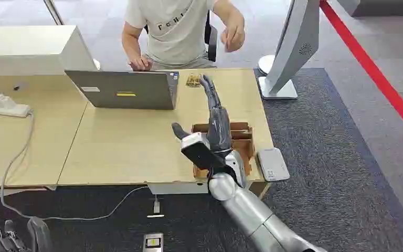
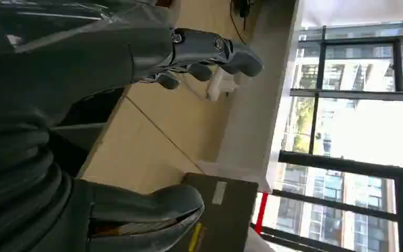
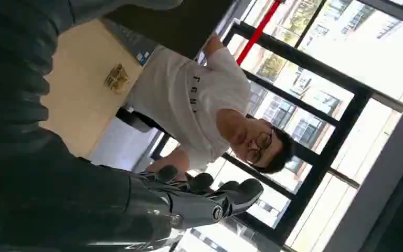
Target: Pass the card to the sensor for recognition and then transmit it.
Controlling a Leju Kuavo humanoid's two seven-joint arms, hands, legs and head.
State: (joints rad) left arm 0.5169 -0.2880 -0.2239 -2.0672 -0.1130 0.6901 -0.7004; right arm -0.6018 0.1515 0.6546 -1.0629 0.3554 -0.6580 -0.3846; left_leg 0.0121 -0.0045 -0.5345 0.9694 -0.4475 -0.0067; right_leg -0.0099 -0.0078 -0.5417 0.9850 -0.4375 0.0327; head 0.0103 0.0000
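The right hand [image 1: 213, 113] reaches out across the desk [image 1: 126, 142] toward a seated person [image 1: 173, 31]. Its fingers [image 3: 210, 195] are stretched out and apart from the thumb, with nothing between them. The left hand [image 1: 8, 233] hangs low beside the desk, its fingers [image 2: 204, 47] also spread and empty.

No card can be made out for certain. A small tan patterned item [image 1: 192, 80] lies on the desk just beside the right fingertips, near the laptop [image 1: 123, 90], but does not look like the card. A wooden compartment tray [image 1: 241, 137] sits under the right forearm; its contents are too hidden to tell. A flat grey pad [image 1: 272, 164], probably the sensor, lies just beside the tray.

A card should be light, thin, stiff and rather slick, so lying flat it gives the fingers little to catch. It is best pinched at one short edge between thumb and finger, leaving its face free for the sensor and the far edge free for the person to take.
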